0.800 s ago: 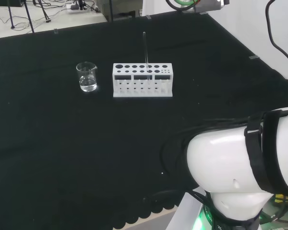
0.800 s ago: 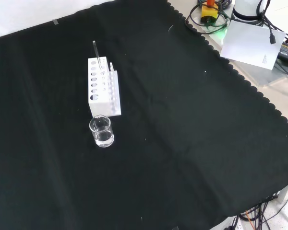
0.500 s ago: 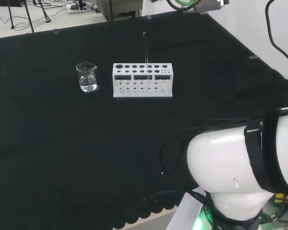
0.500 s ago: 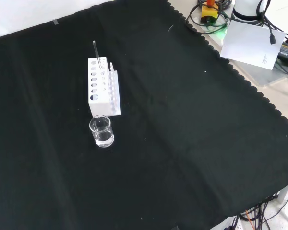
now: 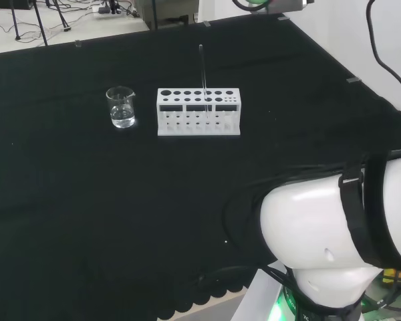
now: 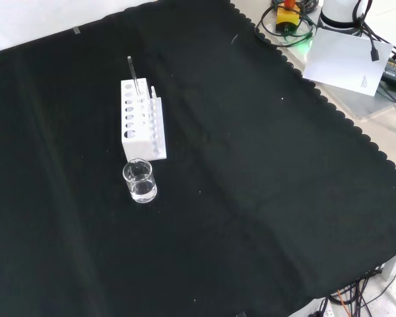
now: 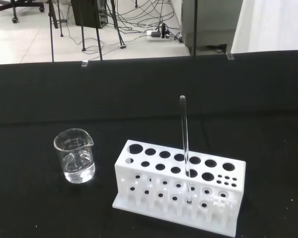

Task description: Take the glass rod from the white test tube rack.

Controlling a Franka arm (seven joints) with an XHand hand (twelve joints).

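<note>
- The hand's fingers cannot be made out, so whether they are spread or curled cannot be told; the wrist view looks at the rack from a distance.
- The glass rod (image 7: 184, 148) stands upright in a hole of the white test tube rack (image 7: 179, 186), untouched.
- A beaker (image 7: 75, 162) with a little clear liquid stands near the rack on the black-clothed surface (image 6: 251, 198).
- This looks like the approach step; next the hand must reach the rod's upper part and pinch it, keeping clear of the beaker.

Even, bright light (almost shadowless) on matte black cloth (image 6: 251, 198), views crisp.
</note>
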